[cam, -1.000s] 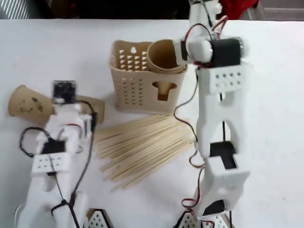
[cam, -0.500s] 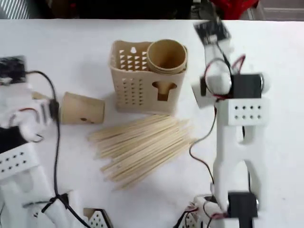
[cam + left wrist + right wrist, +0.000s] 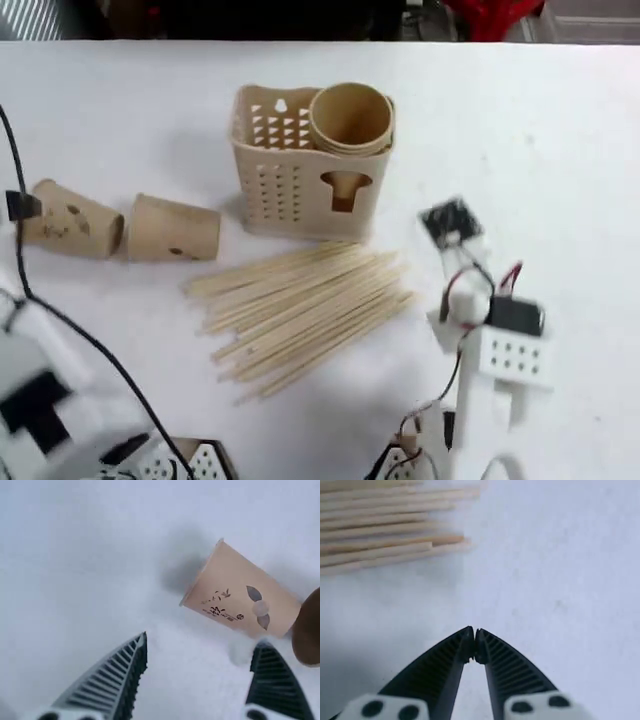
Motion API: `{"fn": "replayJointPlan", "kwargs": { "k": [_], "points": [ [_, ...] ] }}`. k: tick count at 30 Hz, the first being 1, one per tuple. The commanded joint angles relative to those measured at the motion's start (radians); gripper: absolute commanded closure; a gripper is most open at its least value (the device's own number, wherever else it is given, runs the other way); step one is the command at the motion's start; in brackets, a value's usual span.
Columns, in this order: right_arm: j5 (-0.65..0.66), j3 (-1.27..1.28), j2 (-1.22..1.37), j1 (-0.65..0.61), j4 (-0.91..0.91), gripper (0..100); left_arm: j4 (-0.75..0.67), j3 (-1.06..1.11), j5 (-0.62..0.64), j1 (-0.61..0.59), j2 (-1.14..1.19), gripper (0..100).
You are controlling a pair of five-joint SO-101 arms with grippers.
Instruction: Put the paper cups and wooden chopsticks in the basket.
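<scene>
A beige perforated basket (image 3: 290,175) stands at the table's middle with a stack of paper cups (image 3: 350,118) upright inside it. Two more paper cups (image 3: 72,220) (image 3: 175,228) lie on their sides to its left. A pile of wooden chopsticks (image 3: 300,305) lies in front of the basket. My left gripper (image 3: 201,642) is open and empty above the table, short of the printed cup (image 3: 245,597). My right gripper (image 3: 474,641) is shut and empty over bare table, beside the chopstick ends (image 3: 385,530). The right arm (image 3: 490,340) sits low at the front right.
The left arm (image 3: 30,400) with its black cable (image 3: 60,320) is at the front left edge. The rim of the second lying cup (image 3: 307,630) shows beside the printed one. Dark clutter lines the far table edge (image 3: 300,42).
The right arm drew back from the basket to the front right, leaving the cups inside. The left arm swung away from the lying cups to the front left corner.
</scene>
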Motion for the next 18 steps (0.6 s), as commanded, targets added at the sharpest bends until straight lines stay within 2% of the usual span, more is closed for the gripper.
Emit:
{"fn": "replayJointPlan", "kwargs": {
  "k": [1,6,11,14,18],
  "points": [
    [0.021,0.1,-0.119,0.016,-0.031,97.9,0.141,-0.385,-0.003,-0.01,0.311,67],
    [0.018,0.153,-0.182,0.018,-0.058,98.1,0.267,-0.812,0.089,-0.001,0.644,67],
    [0.005,0.236,-0.191,0.015,-0.137,98.1,0.382,-1.189,0.107,0.042,0.924,67],
    [-0.034,0.334,-0.191,0.016,-0.243,98.1,0.385,-1.3,0.14,0.059,1.036,67],
    [-0.038,0.353,-0.193,0.018,-0.266,98.1,0.385,-1.295,0.143,0.094,1.096,67]
  ]
}}
